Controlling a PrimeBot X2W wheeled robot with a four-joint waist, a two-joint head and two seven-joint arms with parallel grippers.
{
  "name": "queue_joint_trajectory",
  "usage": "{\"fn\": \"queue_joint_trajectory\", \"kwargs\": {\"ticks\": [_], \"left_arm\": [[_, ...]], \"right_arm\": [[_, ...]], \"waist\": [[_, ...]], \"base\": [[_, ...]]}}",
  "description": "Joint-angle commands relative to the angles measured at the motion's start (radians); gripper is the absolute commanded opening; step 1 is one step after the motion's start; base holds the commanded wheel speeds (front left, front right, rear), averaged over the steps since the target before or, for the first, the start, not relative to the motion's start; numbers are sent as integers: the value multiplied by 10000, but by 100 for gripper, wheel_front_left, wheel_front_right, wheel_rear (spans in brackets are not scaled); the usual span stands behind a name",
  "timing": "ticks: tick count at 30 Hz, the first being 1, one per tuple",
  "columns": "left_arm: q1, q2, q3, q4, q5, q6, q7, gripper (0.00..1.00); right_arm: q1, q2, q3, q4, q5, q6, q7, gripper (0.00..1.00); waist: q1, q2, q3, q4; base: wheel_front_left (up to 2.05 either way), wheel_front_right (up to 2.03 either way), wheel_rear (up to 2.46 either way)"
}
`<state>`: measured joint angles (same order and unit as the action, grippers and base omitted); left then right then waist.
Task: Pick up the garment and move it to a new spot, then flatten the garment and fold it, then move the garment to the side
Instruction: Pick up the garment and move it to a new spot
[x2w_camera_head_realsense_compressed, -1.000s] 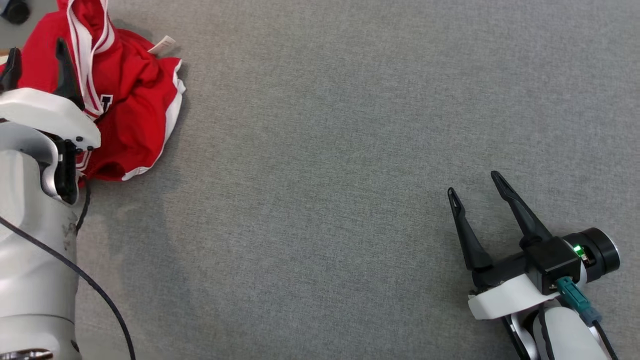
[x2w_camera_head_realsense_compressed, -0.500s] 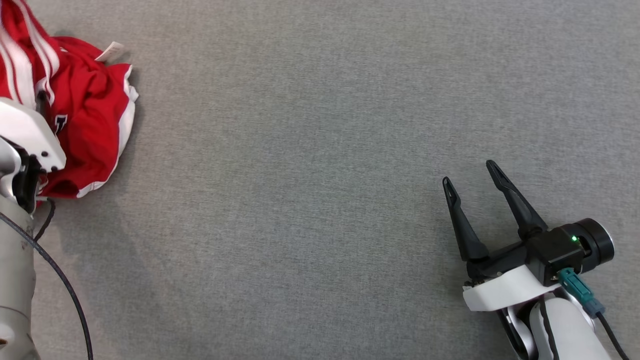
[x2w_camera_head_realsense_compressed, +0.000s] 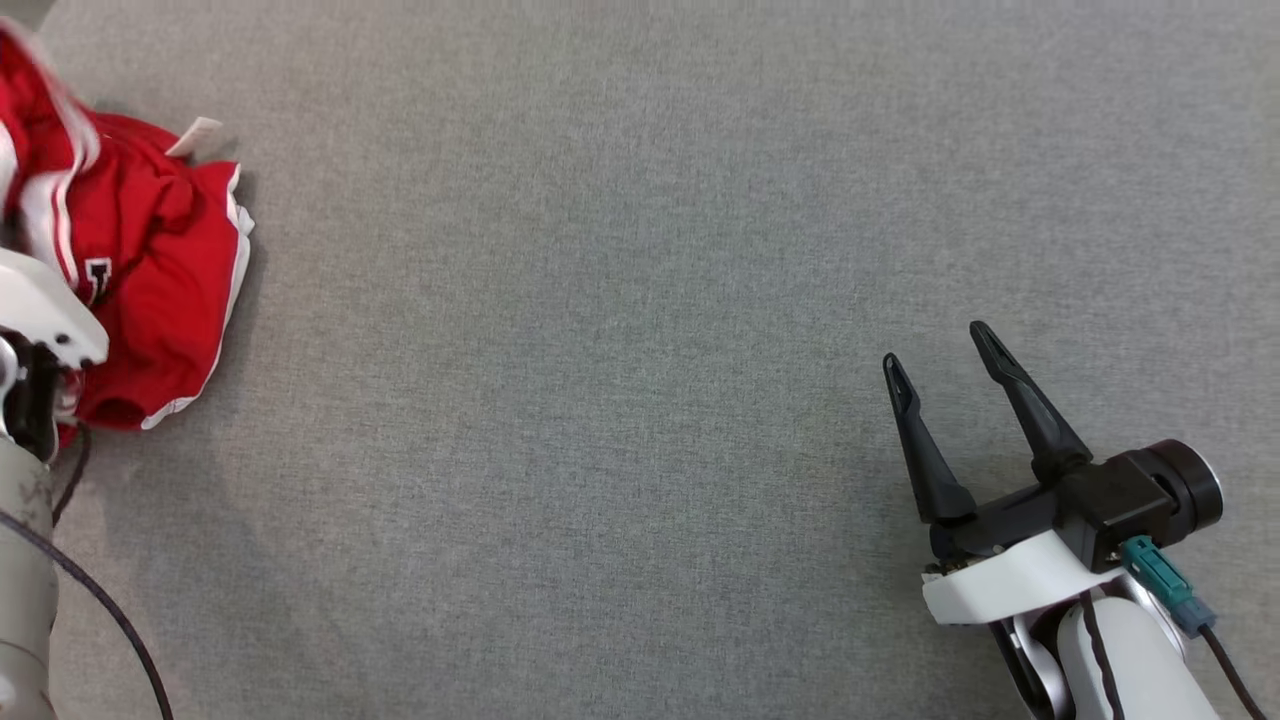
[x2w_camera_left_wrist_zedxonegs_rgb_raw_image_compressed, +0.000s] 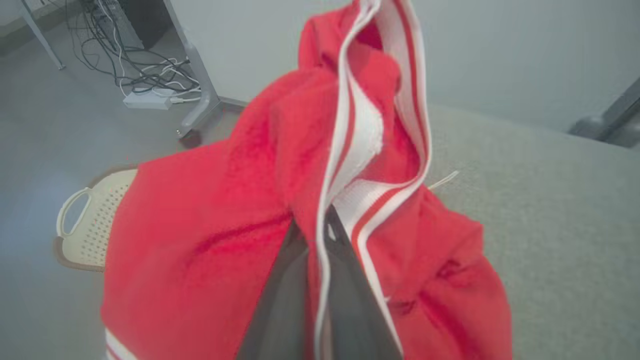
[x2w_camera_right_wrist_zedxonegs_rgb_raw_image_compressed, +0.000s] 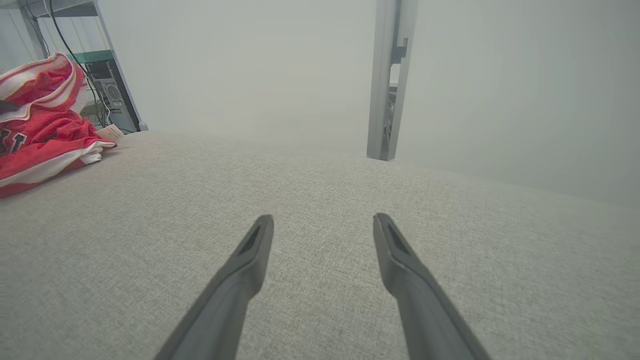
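Observation:
The garment (x2w_camera_head_realsense_compressed: 150, 270) is a crumpled red piece with white stripes and a small tag, lying at the far left of the grey fabric surface (x2w_camera_head_realsense_compressed: 620, 300). In the left wrist view my left gripper (x2w_camera_left_wrist_zedxonegs_rgb_raw_image_compressed: 316, 220) is shut on the garment (x2w_camera_left_wrist_zedxonegs_rgb_raw_image_compressed: 215, 235), its two dark fingers pinching the red-and-white striped trim, which stands up above them. In the head view that arm's white wrist (x2w_camera_head_realsense_compressed: 35, 305) covers the garment's left part. My right gripper (x2w_camera_head_realsense_compressed: 935, 345) rests open at the lower right, far from the garment (x2w_camera_right_wrist_zedxonegs_rgb_raw_image_compressed: 45, 135), with nothing between its fingers (x2w_camera_right_wrist_zedxonegs_rgb_raw_image_compressed: 250, 250).
A cream perforated basket (x2w_camera_left_wrist_zedxonegs_rgb_raw_image_compressed: 85, 220) sits on the floor beyond the surface's left edge, near cables and a power strip (x2w_camera_left_wrist_zedxonegs_rgb_raw_image_compressed: 147, 97). A metal post (x2w_camera_right_wrist_zedxonegs_rgb_raw_image_compressed: 387, 75) stands behind the far edge. The grey surface stretches wide between the two arms.
My left gripper has shut on the garment's striped trim. The left arm and the garment now sit further left in the head view. The right gripper has barely moved.

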<state>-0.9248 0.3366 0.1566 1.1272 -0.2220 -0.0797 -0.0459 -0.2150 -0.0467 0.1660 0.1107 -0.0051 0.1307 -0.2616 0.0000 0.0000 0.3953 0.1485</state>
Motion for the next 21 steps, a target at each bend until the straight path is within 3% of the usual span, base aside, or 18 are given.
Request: {"fn": "queue_joint_trajectory", "kwargs": {"ticks": [1, 5, 11, 21], "left_arm": [[156, 41, 73, -153, -79, -68, -333, 0], [319, -74, 267, -677, -446, -222, -1333, 0], [661, -257, -57, -2056, -799, -483, -1764, 0], [1642, -75, -1054, -5531, -1880, -517, -935, 0]], "right_arm": [[62, -72, -30, -65, 92, 1, -48, 100], [207, -68, 12, -48, 270, 1, -47, 100], [510, -68, 128, 66, 577, 1, -48, 100], [979, -68, 336, 130, 1032, 1, -47, 100]], "waist": [[0, 0, -217, -65], [0, 0, -763, -151], [0, 0, -1758, -327], [0, 0, -3022, -1231]], "base": [[0, 0, 0], [0, 0, 0], [0, 0, 0], [0, 0, 0]]}}
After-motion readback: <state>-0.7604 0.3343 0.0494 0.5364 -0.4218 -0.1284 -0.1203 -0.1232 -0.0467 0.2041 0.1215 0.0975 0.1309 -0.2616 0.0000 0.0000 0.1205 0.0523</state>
